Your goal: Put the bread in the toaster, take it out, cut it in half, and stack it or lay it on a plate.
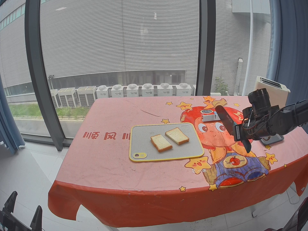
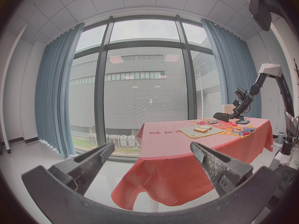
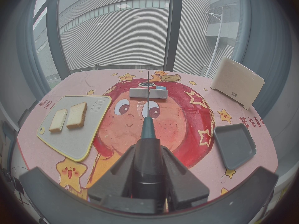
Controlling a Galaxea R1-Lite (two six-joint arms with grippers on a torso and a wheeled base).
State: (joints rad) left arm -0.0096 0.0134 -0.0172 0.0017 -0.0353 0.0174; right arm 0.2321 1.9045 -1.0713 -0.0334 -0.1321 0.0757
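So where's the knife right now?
Head view: the knife is in the right gripper, over the table's right side, between the board and the plate.

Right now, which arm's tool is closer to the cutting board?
Right. The right tool, gripping the knife, hangs over the table beside the cutting board; the left tool is open, off the table, well short of it.
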